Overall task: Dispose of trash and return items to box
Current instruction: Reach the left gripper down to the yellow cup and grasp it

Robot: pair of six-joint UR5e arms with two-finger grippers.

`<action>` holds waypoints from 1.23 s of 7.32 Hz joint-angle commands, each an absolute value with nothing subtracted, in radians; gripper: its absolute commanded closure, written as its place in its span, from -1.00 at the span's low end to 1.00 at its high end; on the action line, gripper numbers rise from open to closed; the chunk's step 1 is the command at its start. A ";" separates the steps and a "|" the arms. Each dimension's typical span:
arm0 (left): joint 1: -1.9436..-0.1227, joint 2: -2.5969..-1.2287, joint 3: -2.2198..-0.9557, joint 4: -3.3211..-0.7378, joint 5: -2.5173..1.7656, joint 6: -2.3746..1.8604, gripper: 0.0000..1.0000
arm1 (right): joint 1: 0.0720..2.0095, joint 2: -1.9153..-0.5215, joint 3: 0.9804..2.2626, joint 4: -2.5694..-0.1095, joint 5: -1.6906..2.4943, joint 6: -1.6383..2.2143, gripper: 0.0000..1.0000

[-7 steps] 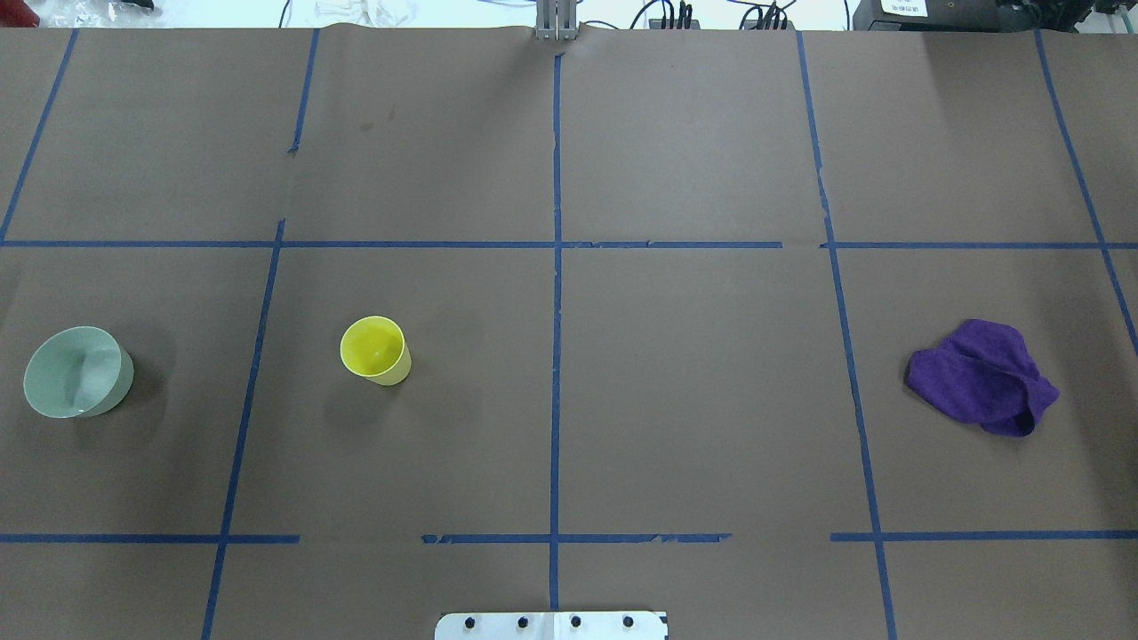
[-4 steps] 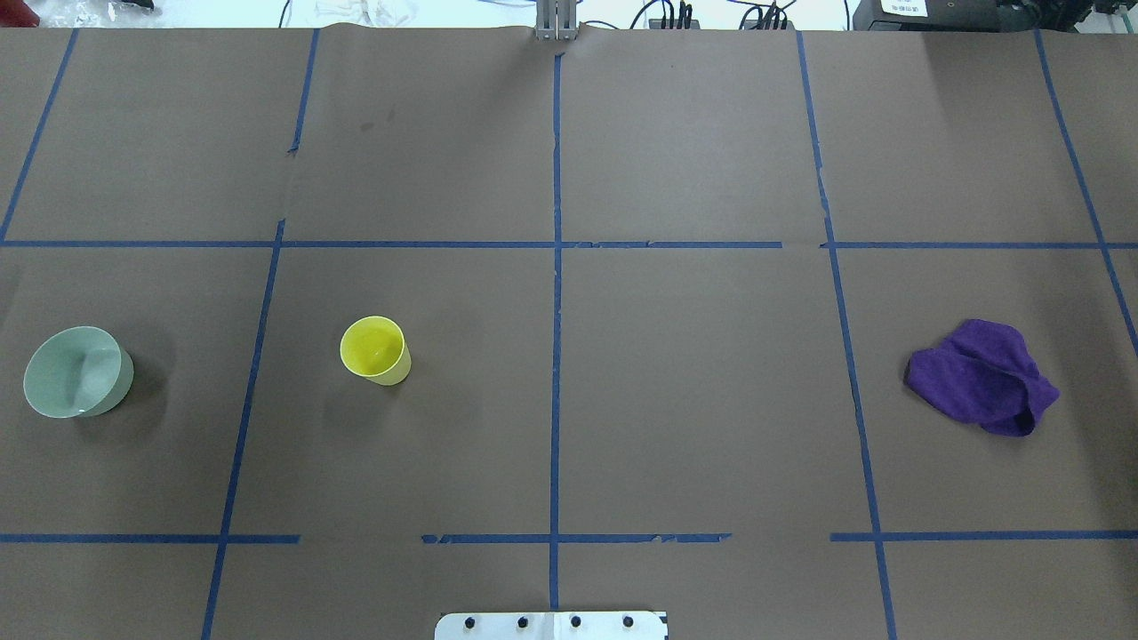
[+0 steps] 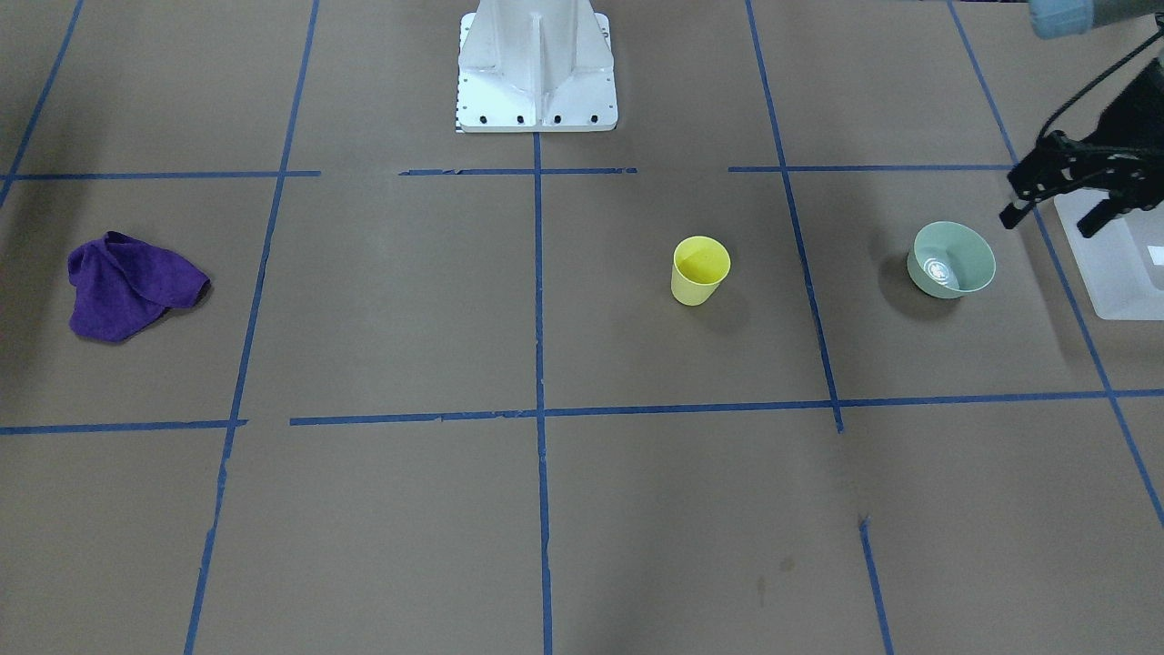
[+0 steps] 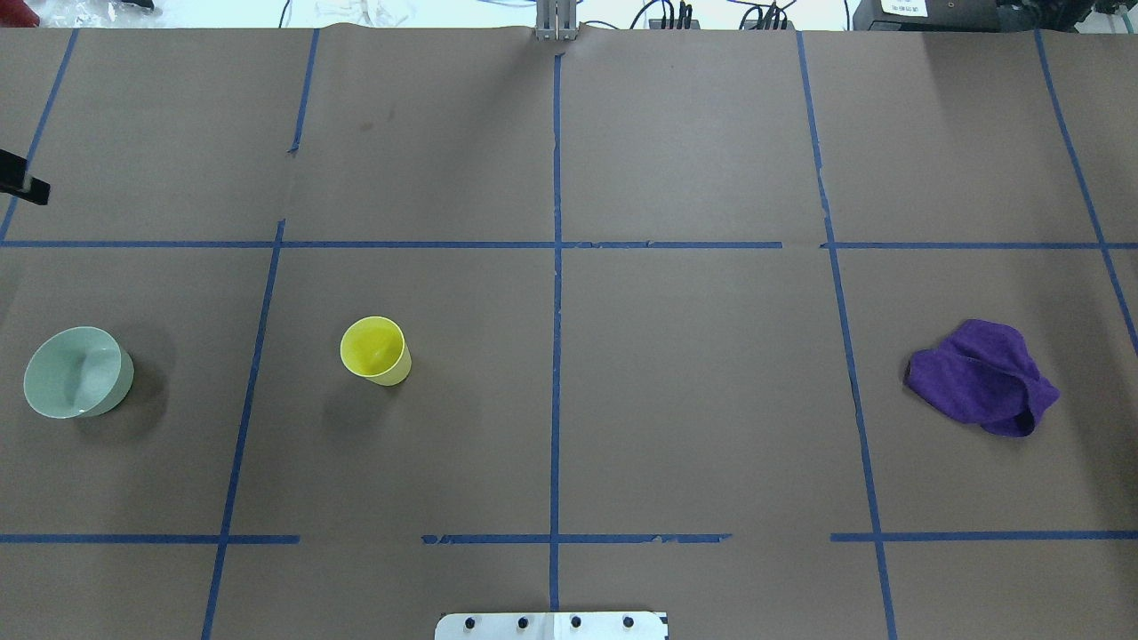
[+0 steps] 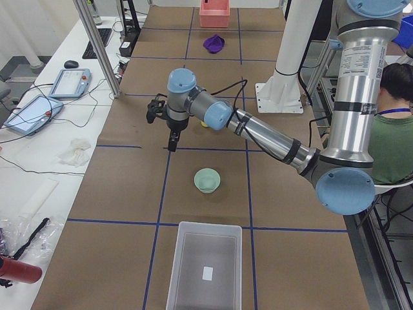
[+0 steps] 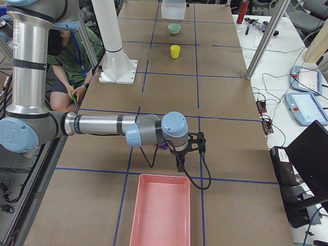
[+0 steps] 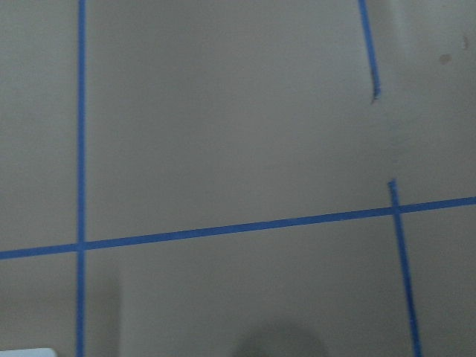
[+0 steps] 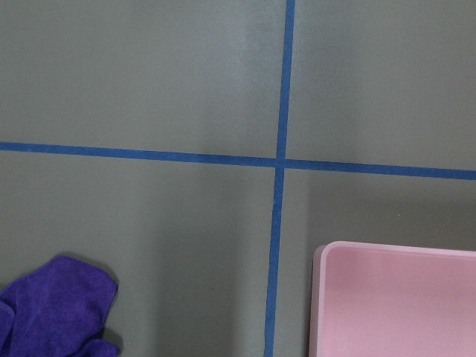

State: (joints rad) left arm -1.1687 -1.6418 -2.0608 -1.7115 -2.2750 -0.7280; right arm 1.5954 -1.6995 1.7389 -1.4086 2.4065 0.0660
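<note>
The yellow cup [image 3: 700, 270] stands upright on the brown paper-covered table [image 3: 546, 509]. It is a little way from the pale green bowl [image 3: 951, 259], on the bowl's side toward the table's middle, and a blue tape line [image 3: 809, 300] runs between the two. The left gripper [image 3: 1050, 218] hangs in the air off to the side of the bowl, and the cup is well apart from it. Its black fingers [image 3: 1011, 215] look spread, with nothing held between them. The box [image 5: 175, 271] rests past the bowl at the table's end, away from the cup, with a short end facing the bowl.

The cup is smooth plastic, round and tapered, wider at the rim than at the foot. It is bright yellow inside and paler on the outer wall, and its mouth faces up. The box is frosted, see-through white plastic, rectangular with sloping walls, and has a small white label [image 5: 207, 273] on its floor. The bowl is glossy and round, open side up.

Far from the bowl, at the opposite end of the table, the right gripper [image 6: 180, 165] hovers by a rumpled purple cloth [image 4: 982, 378] and a pink tray [image 6: 160, 210]. Its jaws are apart and they hold nothing.
</note>
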 commanded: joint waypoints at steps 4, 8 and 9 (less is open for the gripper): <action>-0.672 -1.811 -1.964 -1.818 -1.929 -1.320 -0.95 | 1.591 -1.692 1.721 -1.405 2.447 0.101 -1.00; -0.577 -1.848 -1.899 -1.816 -1.917 -1.338 -0.82 | 1.588 -1.681 1.726 -1.407 2.447 0.121 -1.00; -0.565 -1.873 -1.866 -1.818 -1.917 -1.336 -0.77 | 1.588 -1.681 1.727 -1.407 2.444 0.120 -1.00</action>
State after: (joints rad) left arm -0.5837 -1.8489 -1.8995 -1.8169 -1.9180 -1.3364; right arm 1.5878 -1.6826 1.7261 -1.4066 2.4460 0.1203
